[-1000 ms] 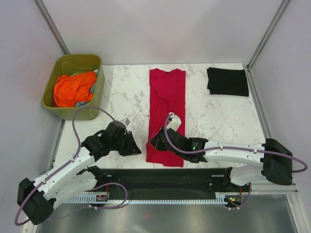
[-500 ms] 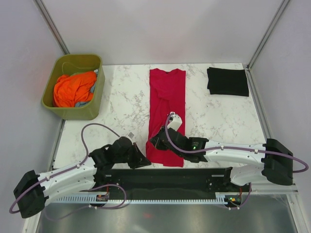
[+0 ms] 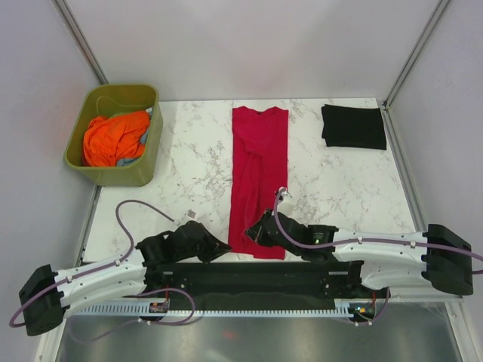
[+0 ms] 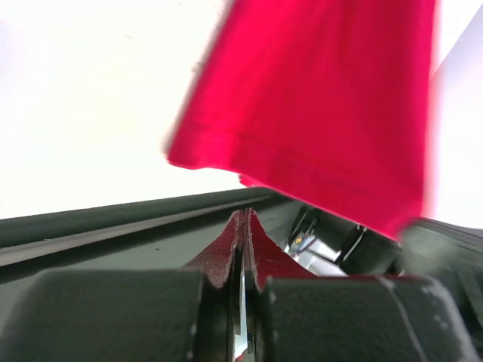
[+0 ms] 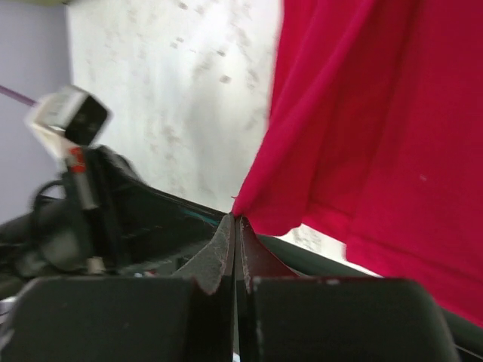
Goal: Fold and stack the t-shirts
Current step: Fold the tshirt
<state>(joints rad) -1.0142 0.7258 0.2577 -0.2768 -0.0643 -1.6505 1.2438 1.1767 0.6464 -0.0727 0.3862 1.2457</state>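
Top external: tub point(image 3: 113, 179) holds orange cloth point(image 3: 109, 139); right tool point(image 3: 253, 232) pinches red t-shirt point(image 3: 259, 158), left tool point(image 3: 224, 246) closed empty

Tub point(image 3: 121, 178) sits left, spread t-shirt point(image 3: 260, 158) centre, folded t-shirt point(image 3: 353, 127) right.

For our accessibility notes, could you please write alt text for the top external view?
A crimson t-shirt lies lengthwise down the middle of a marble table, with the left arm and right arm reaching to its near hem. A folded black t-shirt sits at the far right corner; an olive tub of orange cloth at the far left.
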